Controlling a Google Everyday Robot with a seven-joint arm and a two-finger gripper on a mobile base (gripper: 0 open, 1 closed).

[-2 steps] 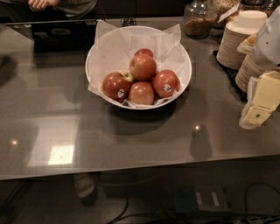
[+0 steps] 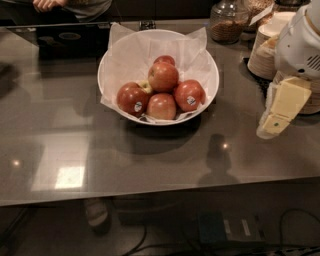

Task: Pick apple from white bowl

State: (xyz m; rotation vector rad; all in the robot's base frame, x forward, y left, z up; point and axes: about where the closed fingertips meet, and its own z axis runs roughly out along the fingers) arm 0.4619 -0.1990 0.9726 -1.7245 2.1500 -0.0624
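The white bowl (image 2: 111, 64), lined with crinkled white paper, sits at the middle back of the grey table. Several apples are piled in it. The apple (image 2: 162, 76), lighter red with pale streaks and no sticker, lies on top of the pile. Darker red apples with white stickers lie at the left (image 2: 132, 98) and right (image 2: 189, 95), and a small yellow-green one (image 2: 145, 87) is tucked between them. My gripper (image 2: 272, 126), cream-coloured under a white arm, hangs above the table to the right of the bowl, well apart from it and holding nothing.
Stacks of beige plates (image 2: 265, 47) stand at the back right, behind my arm. A glass jar (image 2: 227, 22) stands behind the bowl to the right. A dark laptop (image 2: 70, 37) and a person's hand (image 2: 47, 4) are at the back left. The table's front edge (image 2: 150, 192) runs across the view.
My gripper has moved a little to the left, toward the bowl. The bowl and the apples have not moved.
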